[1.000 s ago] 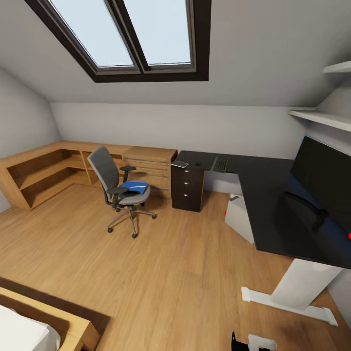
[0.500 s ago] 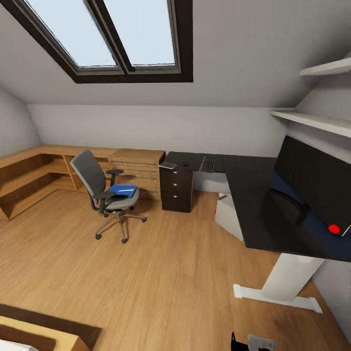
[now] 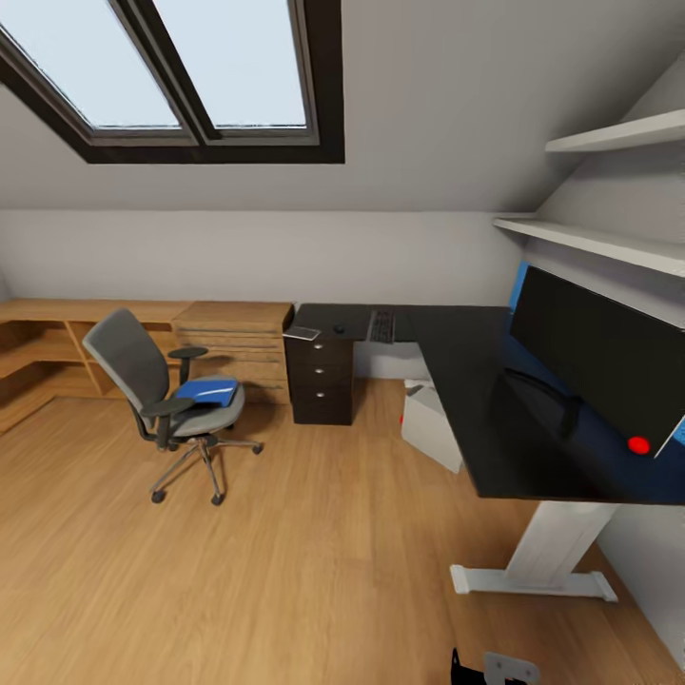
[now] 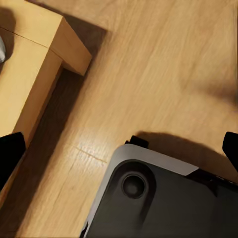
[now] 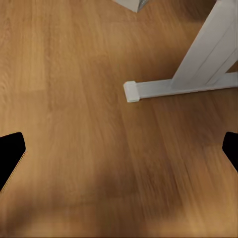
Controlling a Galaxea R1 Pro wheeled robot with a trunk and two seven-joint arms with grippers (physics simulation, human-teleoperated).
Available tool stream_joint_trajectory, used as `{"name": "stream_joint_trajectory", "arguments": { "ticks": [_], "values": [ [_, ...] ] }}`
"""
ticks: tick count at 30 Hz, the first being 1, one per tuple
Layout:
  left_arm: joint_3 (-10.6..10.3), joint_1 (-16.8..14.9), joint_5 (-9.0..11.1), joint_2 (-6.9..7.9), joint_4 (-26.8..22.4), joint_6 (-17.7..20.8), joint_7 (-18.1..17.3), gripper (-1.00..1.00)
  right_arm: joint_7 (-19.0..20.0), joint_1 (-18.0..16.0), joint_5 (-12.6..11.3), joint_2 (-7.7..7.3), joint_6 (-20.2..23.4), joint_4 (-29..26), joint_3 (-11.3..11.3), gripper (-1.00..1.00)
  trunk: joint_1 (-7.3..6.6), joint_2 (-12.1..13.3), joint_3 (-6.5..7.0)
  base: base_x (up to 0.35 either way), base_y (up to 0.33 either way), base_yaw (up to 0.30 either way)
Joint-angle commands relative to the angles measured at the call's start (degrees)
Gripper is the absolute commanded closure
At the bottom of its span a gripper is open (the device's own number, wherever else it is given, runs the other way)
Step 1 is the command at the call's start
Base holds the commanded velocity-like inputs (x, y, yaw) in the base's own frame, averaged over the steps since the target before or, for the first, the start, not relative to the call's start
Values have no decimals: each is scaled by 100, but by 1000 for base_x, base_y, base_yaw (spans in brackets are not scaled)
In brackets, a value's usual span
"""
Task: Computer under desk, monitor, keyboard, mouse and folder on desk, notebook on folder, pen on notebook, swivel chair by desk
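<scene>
Most remains for us: the folder (image 3: 207,390) lies on the swivel chair (image 3: 164,392), well apart from the desk (image 3: 476,400), while the monitor (image 3: 601,366) stands at its right edge, and both grippers (image 4: 119,148) (image 5: 119,153) are spread wide, holding nothing.

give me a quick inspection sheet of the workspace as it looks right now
surface: desk, glossy black top, mostly bare
job's things: monitor, keyboard, mouse and notebook on the desk; folder on the chair, which stands apart from the desk; computer on the floor under the desk; pen too small to tell
clutter: nothing seen
grippers: left claw and right claw open, empty, over wooden floor
cables: nothing seen
surroundings: skylight, wall shelves, wooden cabinet
</scene>
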Motion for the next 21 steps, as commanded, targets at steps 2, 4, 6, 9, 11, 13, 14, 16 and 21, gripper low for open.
{"name": "stream_joint_trajectory", "arguments": {
  "ticks": [2,4,6,9,11,13,14,16,21],
  "values": [
    [28,-2,2,-4,-1,-14,-7,-100,-21,-6,46,1,-14,5,-35,-100,4,-6,-1,265,234,-245],
    [27,-2,2,-4,-1,-14,-7,-100,-19,-6,45,2,-19,5,-35,-100,4,-6,7,265,234,-245],
    [27,-2,2,-4,-1,-14,-7,-100,-19,-4,45,2,-17,5,-35,-100,4,-6,15,265,234,-245],
    [26,-2,2,-4,-1,-14,-7,-100,-18,-5,50,8,-15,7,-35,-100,4,-6,25,265,234,-242],
    [26,-2,2,-4,-1,-14,-7,-100,-15,-6,46,4,-15,12,-35,-100,4,-6,28,265,234,-178],
    [26,-2,2,-4,-1,-14,-7,-100,-16,-6,47,3,-14,13,-35,-100,4,-6,30,265,234,-146],
    [26,-2,2,-4,-1,-14,-7,-100,-15,-6,49,3,-14,14,-35,-100,4,-6,30,265,234,-117],
    [26,-2,2,-4,-1,-14,-7,-100,-16,-6,47,3,-14,14,-35,-100,4,-6,31,265,234,-109],
    [26,-2,2,-4,-1,-18,-7,-100,-17,-5,51,6,-14,14,-32,-100,4,-6,31,265,233,-94]
  ]
}}
